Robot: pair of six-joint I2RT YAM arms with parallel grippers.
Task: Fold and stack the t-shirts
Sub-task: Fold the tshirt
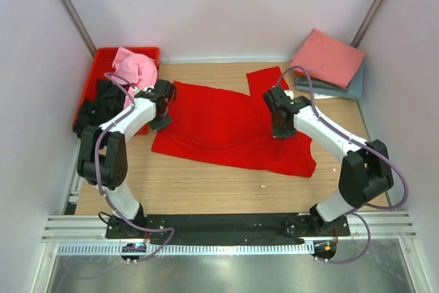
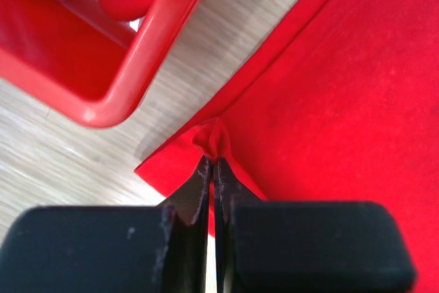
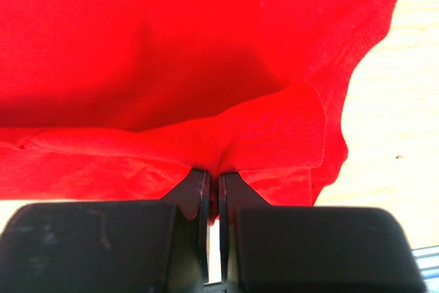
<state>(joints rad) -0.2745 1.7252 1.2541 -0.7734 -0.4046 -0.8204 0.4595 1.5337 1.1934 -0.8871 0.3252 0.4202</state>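
Observation:
A bright red t-shirt (image 1: 226, 128) lies spread on the wooden table. My left gripper (image 1: 162, 123) is shut on its left edge; the left wrist view shows a pinched fold of the red t-shirt (image 2: 214, 138) at my left gripper (image 2: 212, 166). My right gripper (image 1: 280, 130) is shut on its right part; the right wrist view shows the red t-shirt (image 3: 206, 66) bunched at my right gripper (image 3: 212, 178). A folded salmon pink t-shirt (image 1: 328, 57) lies on a folded grey-blue t-shirt (image 1: 343, 90) at the back right. A light pink t-shirt (image 1: 134, 68) and a black t-shirt (image 1: 103, 104) sit in the crate.
A rigid red plastic crate (image 1: 103, 56) stands at the back left, its corner close to the left gripper in the left wrist view (image 2: 130, 66). White walls enclose the table. A black rail (image 1: 226, 224) runs along the near edge.

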